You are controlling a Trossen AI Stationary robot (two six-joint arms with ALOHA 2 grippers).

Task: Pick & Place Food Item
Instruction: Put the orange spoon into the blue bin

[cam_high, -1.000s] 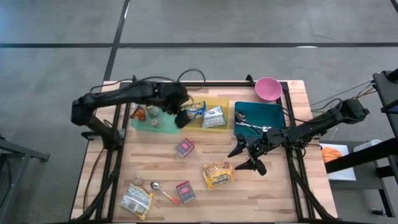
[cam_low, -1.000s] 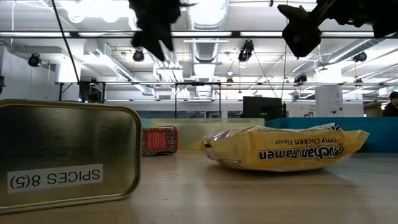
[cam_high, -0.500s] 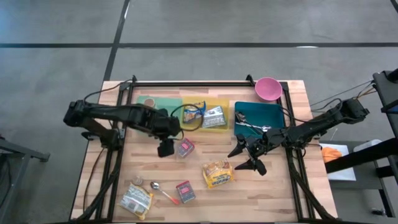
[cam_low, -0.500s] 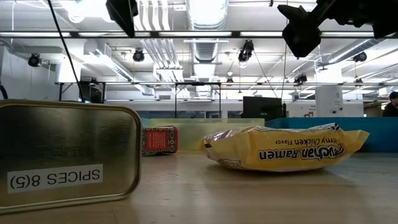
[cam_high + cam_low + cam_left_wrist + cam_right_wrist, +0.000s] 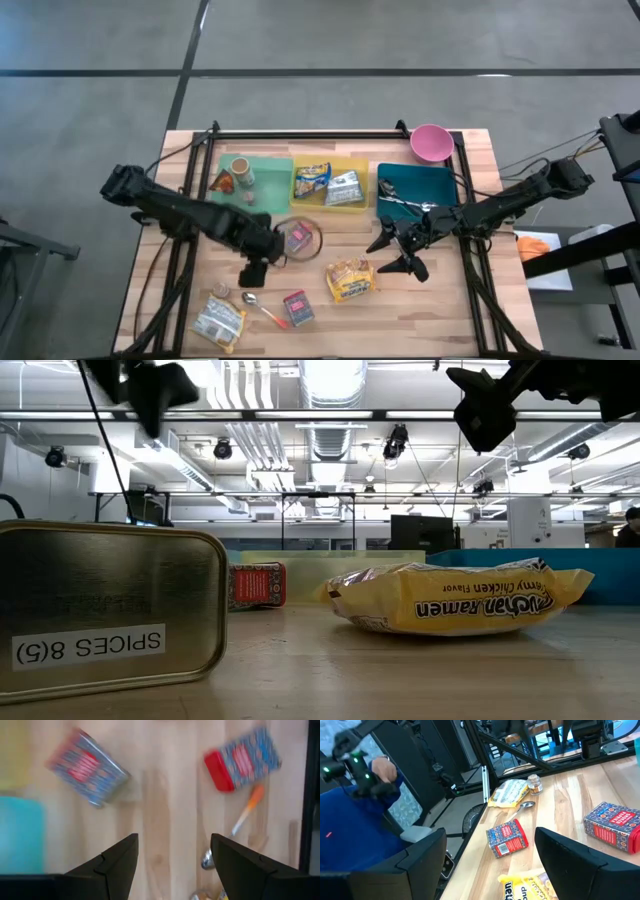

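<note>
L wrist view blurred, both spice tins fully in frame

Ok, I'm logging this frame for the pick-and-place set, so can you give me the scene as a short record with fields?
left tool: open, empty, over bare wood near the spoon
right tool: open, empty, beside the ramen packet
yellow tray: holds two snack packs
teal tray: holds cutlery
pink bowl: at the table's far edge

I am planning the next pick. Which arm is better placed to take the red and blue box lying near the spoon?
Left, probably. The left hand is open above the wood beside the red and blue box and the spoon. The right hand hangs open farther away, beyond the yellow ramen packet.
</note>
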